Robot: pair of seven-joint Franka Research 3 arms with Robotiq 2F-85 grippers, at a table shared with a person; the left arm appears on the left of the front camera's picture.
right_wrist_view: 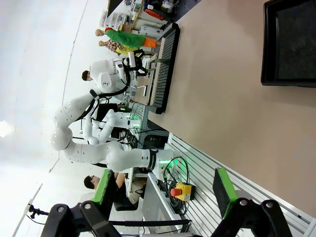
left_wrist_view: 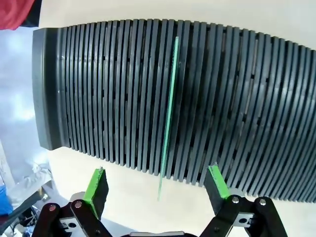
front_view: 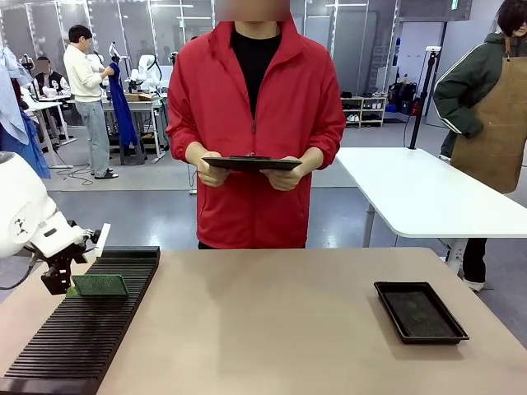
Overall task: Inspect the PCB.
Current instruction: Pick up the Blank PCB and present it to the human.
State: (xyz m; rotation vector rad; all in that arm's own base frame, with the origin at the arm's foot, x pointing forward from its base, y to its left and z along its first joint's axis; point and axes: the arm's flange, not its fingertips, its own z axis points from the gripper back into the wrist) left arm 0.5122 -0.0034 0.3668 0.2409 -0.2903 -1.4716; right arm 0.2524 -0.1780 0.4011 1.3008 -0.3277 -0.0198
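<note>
The PCB is a thin green board standing on edge in a slot of the black slotted rack at the table's left. In the left wrist view the PCB appears edge-on as a thin green line across the rack's ribs. My left gripper hovers at the board's left end. It is open, its green pads straddle the board's near end and stand well apart from it. My right gripper is open with nothing in it, away from the table surface.
A person in a red jacket stands at the far side holding a dark tablet in both hands. A shallow black tray lies at the right of the table, the same tray appearing in the right wrist view.
</note>
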